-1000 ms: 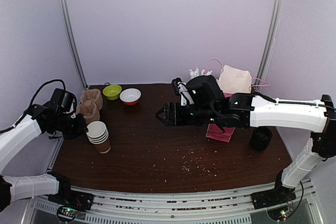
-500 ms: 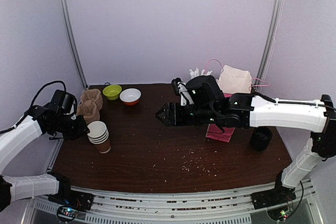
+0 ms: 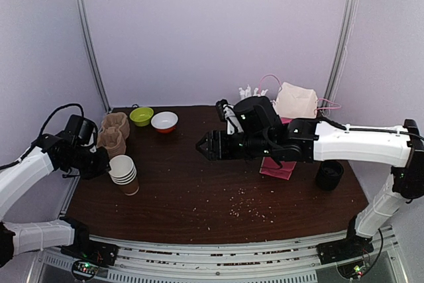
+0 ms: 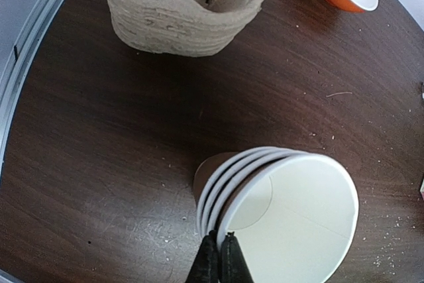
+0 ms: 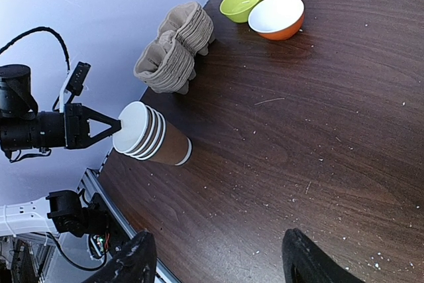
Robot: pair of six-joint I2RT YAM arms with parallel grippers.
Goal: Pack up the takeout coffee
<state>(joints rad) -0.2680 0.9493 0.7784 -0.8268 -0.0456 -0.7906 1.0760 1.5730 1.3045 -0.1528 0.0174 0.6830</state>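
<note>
No takeout coffee with a lid is in view. A stack of lidless brown cups [image 3: 124,173] with white insides stands at the table's left. In the left wrist view the stack [image 4: 285,210] fills the lower right. My left gripper [image 4: 219,235] is shut on the rim of the topmost cup, one finger inside and one outside. The right wrist view shows the same pinch, left gripper [image 5: 119,122] against the stack [image 5: 149,138]. My right gripper [image 3: 201,144] hangs open above the table's middle, fingers spread wide [image 5: 218,253], nothing between them.
A pile of cardboard cup carriers [image 3: 114,134] sits behind the stack. A green bowl [image 3: 141,116] and an orange bowl [image 3: 164,122] are at the back left. A squat black cylinder [image 3: 329,175], a pink packet [image 3: 278,167] and a paper bag [image 3: 296,101] lie at the right.
The left gripper has closed its fingers on the top cup's rim, and the stack has not visibly shifted. The right arm has not moved.
</note>
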